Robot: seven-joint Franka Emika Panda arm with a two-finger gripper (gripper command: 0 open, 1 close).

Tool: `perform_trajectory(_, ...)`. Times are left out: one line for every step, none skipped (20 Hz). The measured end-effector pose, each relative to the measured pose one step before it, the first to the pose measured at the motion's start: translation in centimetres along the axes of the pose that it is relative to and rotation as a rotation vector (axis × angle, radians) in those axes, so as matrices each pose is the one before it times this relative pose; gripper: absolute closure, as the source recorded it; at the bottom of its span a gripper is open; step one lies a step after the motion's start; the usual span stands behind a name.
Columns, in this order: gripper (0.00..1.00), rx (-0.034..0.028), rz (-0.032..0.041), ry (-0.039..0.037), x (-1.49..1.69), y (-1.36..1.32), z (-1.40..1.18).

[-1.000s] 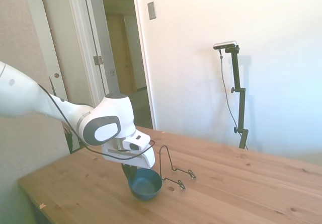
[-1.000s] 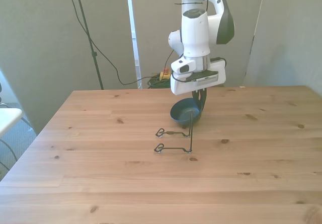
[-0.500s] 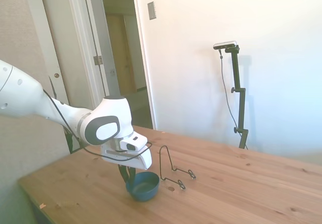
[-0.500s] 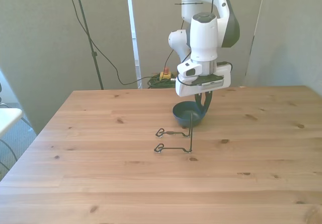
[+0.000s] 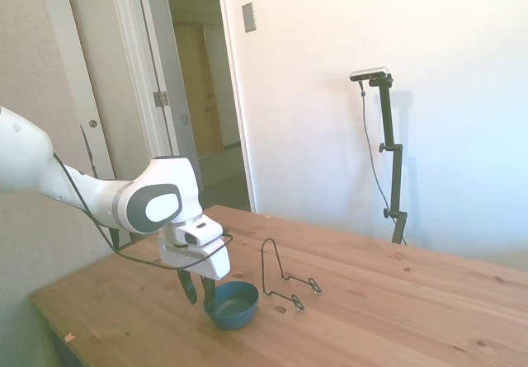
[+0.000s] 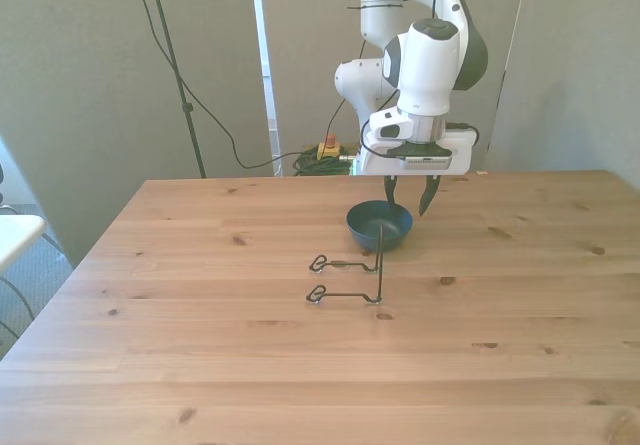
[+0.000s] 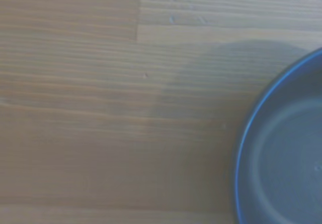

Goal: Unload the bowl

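On the wooden table [image 6: 200, 345] the bowl [image 6: 379, 225] sat upright, just beside the thin wire rack [image 6: 350, 270] and outside it. My claw [image 6: 410, 201] hung released above the bowl's far rim, fingers spread and holding nothing. Up close, only part of the bowl's blue rim [image 7: 246, 133] showed against the planks.

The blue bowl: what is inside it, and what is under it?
The blue bowl looks empty in the front and wrist views. It sits on the wooden table; the spot beneath it is covered.
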State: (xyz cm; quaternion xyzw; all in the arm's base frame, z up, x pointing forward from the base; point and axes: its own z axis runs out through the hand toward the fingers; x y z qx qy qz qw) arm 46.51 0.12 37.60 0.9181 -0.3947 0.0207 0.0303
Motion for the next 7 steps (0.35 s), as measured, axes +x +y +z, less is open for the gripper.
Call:
perform_trajectory(0.0, -0.00686, 0.01784, 0.01596, -0.173, -0.075, -0.289)
perform_trajectory(0.0, -0.00455, 0.01347, 0.01722, -0.134, -0.022, -0.328)
perform_trajectory(0.0, -0.00359, 0.00949, 0.02082, -0.102, 0.034, -0.401)
perform_trajectory(0.0, 0.00068, 0.01296, 0.02061, -0.089, 0.063, -0.543)
perform_trajectory(0.0, 0.00369, 0.00817, 0.01803, -0.134, 0.144, -0.619)
perform_trajectory(0.0, 0.00563, 0.0086, 0.01318, -0.268, 0.245, -0.624)
perform_trajectory(0.0, 0.00573, 0.00219, 0.00939, -0.414, 0.324, -0.548)
